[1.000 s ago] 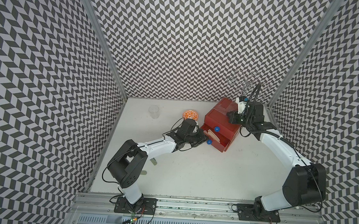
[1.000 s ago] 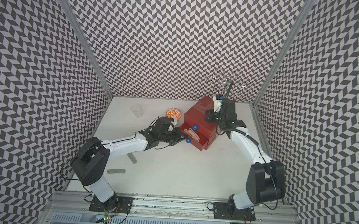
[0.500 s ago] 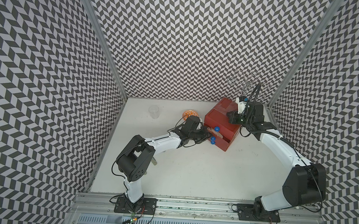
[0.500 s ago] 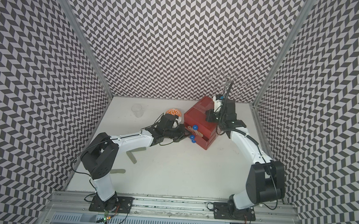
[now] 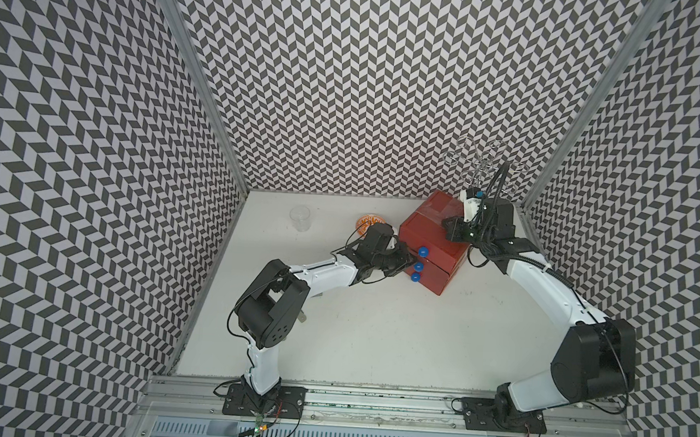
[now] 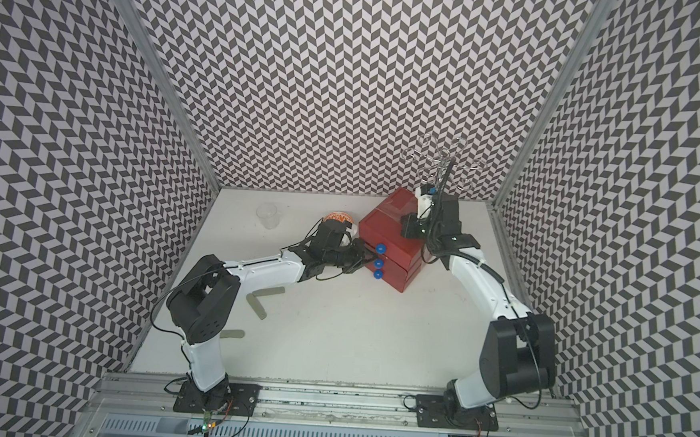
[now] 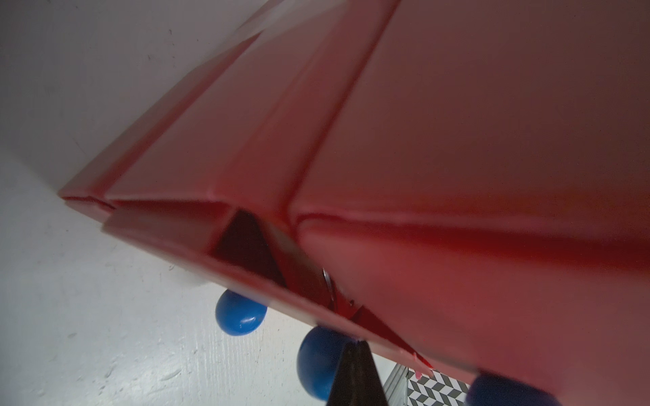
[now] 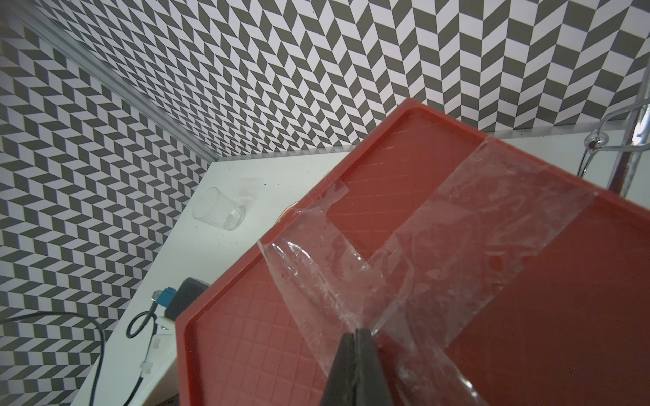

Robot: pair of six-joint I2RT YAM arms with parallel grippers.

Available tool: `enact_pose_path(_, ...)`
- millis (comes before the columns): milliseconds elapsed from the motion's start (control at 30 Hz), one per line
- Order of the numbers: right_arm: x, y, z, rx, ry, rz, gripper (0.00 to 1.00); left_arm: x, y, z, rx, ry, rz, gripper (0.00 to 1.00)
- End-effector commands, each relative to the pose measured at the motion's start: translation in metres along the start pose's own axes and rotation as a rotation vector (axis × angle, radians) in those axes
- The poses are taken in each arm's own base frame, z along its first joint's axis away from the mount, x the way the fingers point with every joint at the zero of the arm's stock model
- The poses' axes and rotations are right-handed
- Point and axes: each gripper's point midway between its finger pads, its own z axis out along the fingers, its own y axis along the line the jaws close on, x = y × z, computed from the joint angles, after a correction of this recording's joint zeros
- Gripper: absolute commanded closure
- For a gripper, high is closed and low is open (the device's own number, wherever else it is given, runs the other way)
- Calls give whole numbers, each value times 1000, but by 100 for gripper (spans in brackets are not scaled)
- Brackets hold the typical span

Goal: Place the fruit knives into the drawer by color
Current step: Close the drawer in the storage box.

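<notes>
Left pincer (image 5: 404, 259), tips together, had shoved the middle drawer (image 5: 435, 273) nearly shut. Right pincer (image 8: 357, 337), also together, braced the chest (image 5: 424, 228); grey-green knives (image 6: 256, 307) remained at 8 o'clock.

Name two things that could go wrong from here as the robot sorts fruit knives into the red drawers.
1. One drawer looks slightly ajar; the left jaws, shut, sit at a blue knob. An off-centre push might jam it or shift the chest, though the right jaws bear on its top.
2. Three grey-green knives lie beside the left arm's elbow; it could sweep them away.
</notes>
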Motion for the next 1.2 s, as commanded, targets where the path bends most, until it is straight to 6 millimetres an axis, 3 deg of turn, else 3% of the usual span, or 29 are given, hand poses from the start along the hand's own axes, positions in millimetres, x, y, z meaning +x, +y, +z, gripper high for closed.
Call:
enact_pose_path(0,116,-51,8,184,382,110,99,-3,-10,5,25,1,16,100)
enact_pose_path(467,116,-52,8,190,381,110,99,-6,-25,0,45,-15,42,100)
enact_pose_path(633,116,-54,6,200,380,109,99,-3,-35,-11,41,-43,72,100)
enact_pose_path(867,113,-52,5,196,375,111,99,3,-52,-42,12,-110,134,81)
enact_pose_path(1033,107,-49,3,195,362,106,99,10,-42,-68,-25,-157,149,70)
enact_pose_path(1167,106,-49,3,191,361,108,99,18,-25,-75,-38,-160,145,62)
